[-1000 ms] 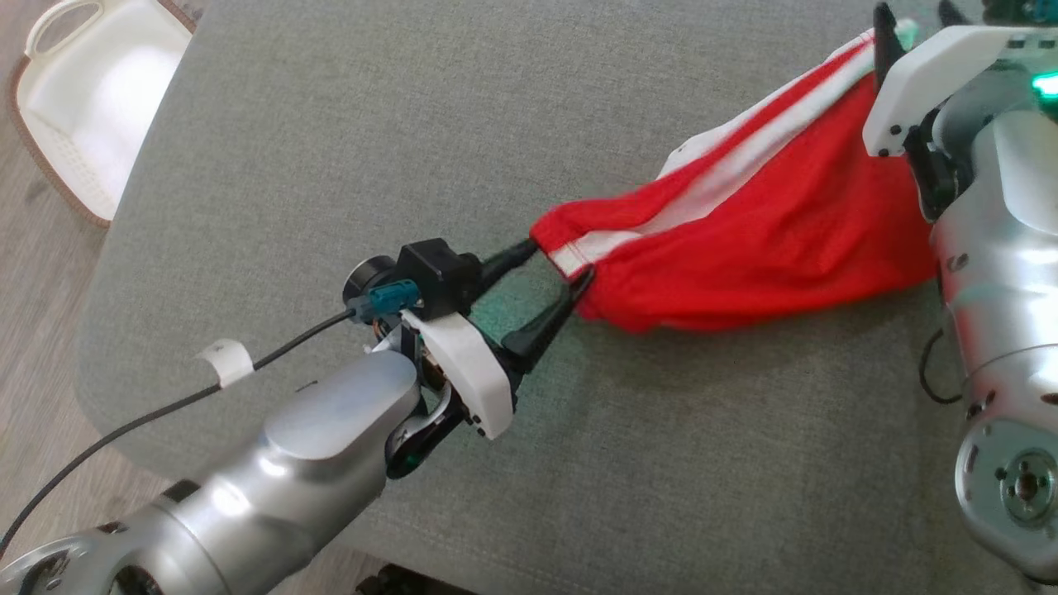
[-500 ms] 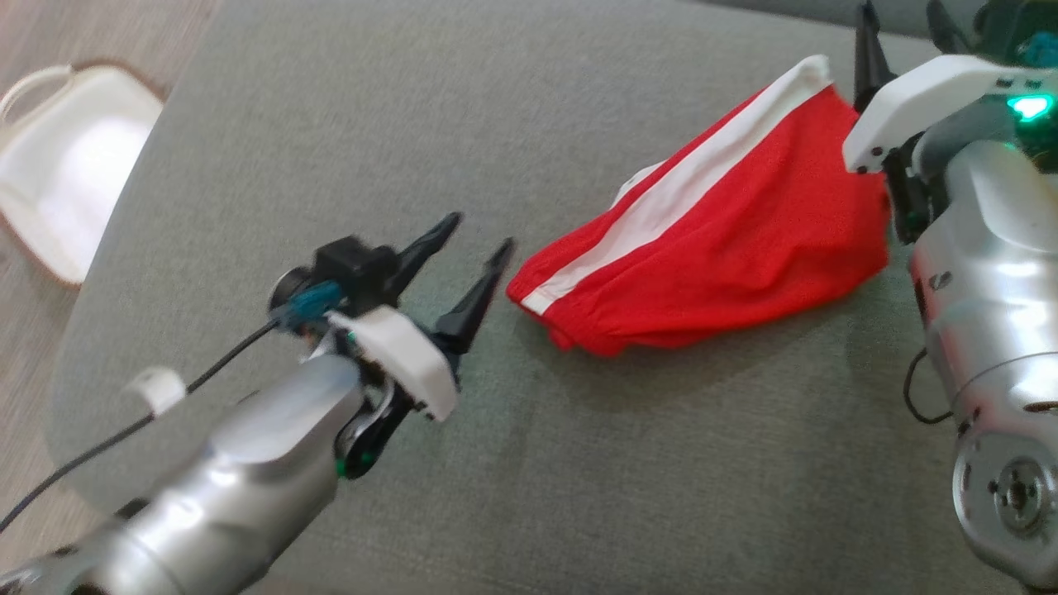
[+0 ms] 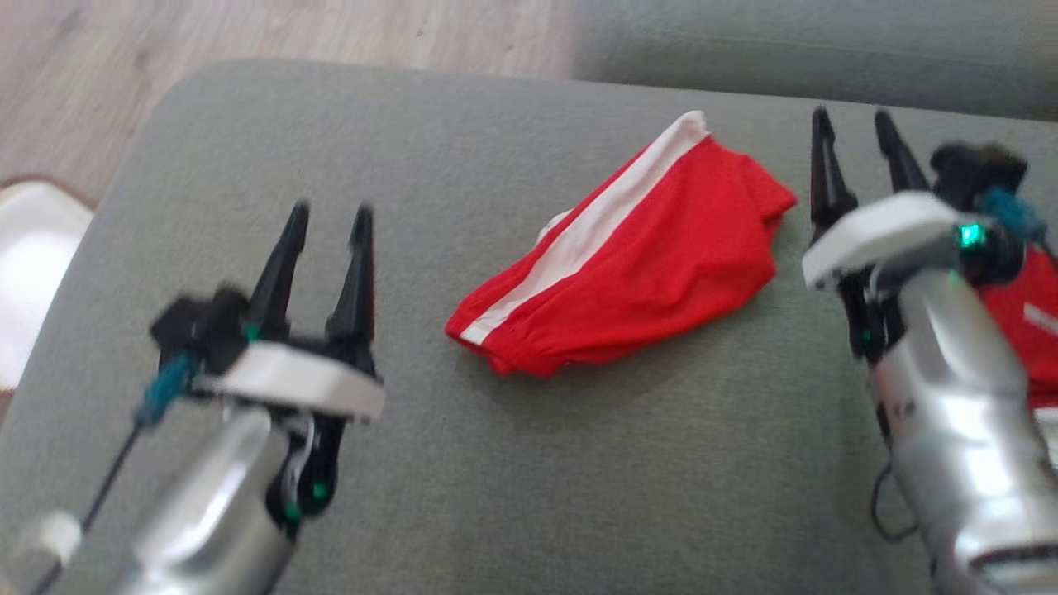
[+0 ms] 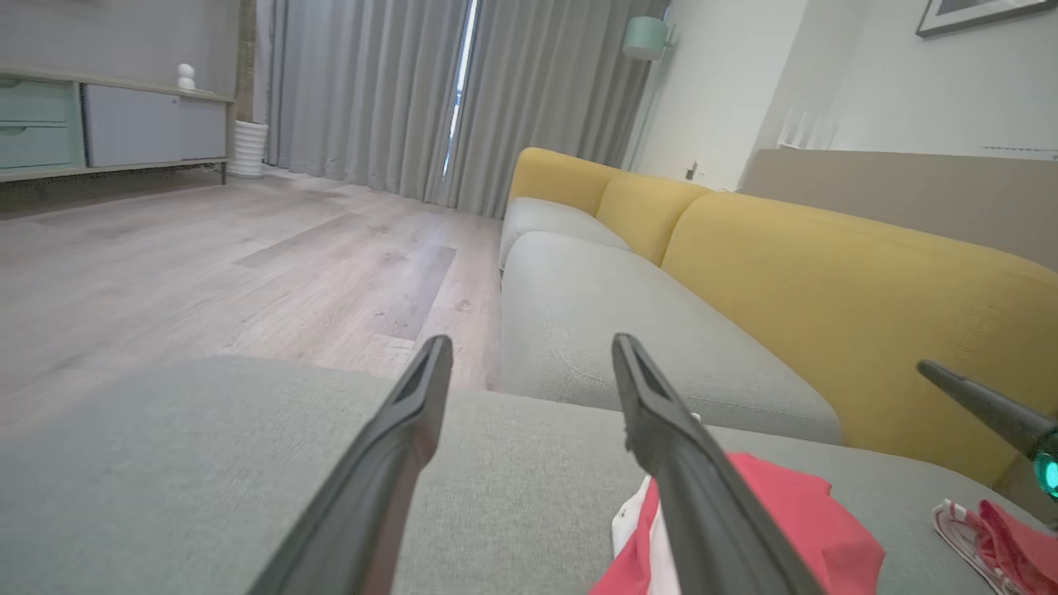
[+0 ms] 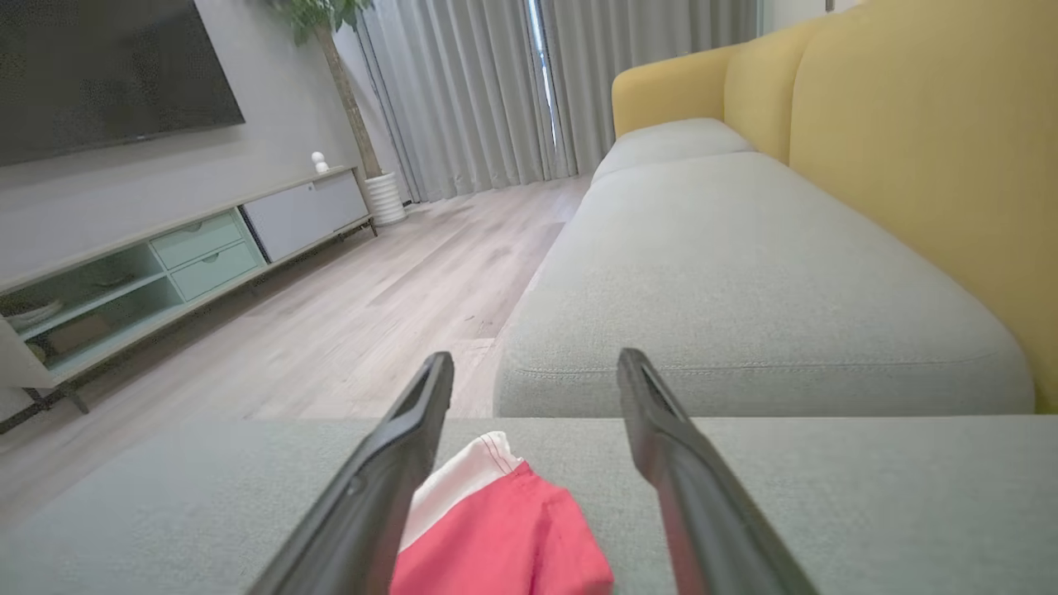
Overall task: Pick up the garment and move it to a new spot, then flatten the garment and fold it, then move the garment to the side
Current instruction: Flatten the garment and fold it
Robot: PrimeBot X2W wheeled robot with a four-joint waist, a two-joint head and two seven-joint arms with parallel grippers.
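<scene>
You have the garment lying free on the grey cushion, a little right of the middle and closer to the far edge than the near one. It is red, bunched into a long flattened shape, with 1 white stripe running its whole length along the side that faces the far-left corner. Its long axis lies on a diagonal: 1 end points toward the near-left, the other toward the far edge. The near-left end looks folded and thicker; the far end spreads wider and wrinkles toward the right.

Your left gripper hovers over the left part of the cushion, well apart from the garment, its 2 fingers spread wide with nothing between them. Your right gripper sits just beside the garment's far end, on its right, fingers likewise wide and empty; in its wrist view the garment lies low between the 2 fingers, and you cannot tell contact there. Both sets of fingers point toward the far edge.

A 2nd piece of red cloth shows past the right arm at the cushion's right edge. A white basket stands on the floor off the left edge.
</scene>
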